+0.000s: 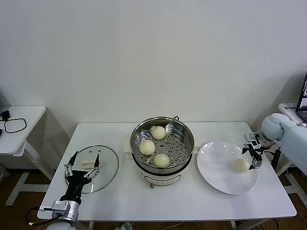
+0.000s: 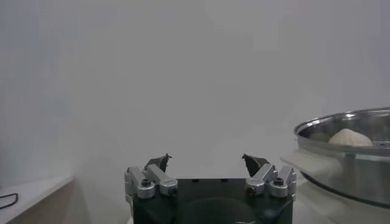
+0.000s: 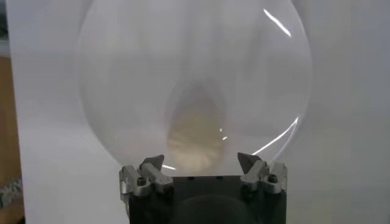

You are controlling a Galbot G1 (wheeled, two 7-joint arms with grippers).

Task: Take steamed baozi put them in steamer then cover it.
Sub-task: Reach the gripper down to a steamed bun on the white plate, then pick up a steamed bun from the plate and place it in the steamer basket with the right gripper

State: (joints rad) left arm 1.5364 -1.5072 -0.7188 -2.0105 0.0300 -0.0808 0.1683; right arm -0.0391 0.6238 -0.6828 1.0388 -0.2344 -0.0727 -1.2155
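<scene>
The steel steamer [image 1: 184,139] stands at the table's centre and holds three white baozi [image 1: 158,132] [image 1: 147,147] [image 1: 161,160]. A further baozi [image 1: 239,165] lies on the right side of the white plate [image 1: 216,177]. My right gripper [image 1: 254,154] hangs open just right of and above that baozi. In the right wrist view the baozi [image 3: 194,131] lies on the plate [image 3: 109,73], just ahead of the open gripper [image 3: 200,159]. My left gripper [image 1: 85,161] is open over the glass lid [image 1: 108,165], empty. In the left wrist view the gripper [image 2: 206,159] is open, with the steamer [image 2: 347,164] and a baozi [image 2: 349,137] off to one side.
The white table [image 1: 192,201] has bare room in front of the steamer. A small side table [image 1: 24,136] with a black cable [image 1: 14,124] stands at the left. A desk with a laptop [image 1: 303,100] is at the far right.
</scene>
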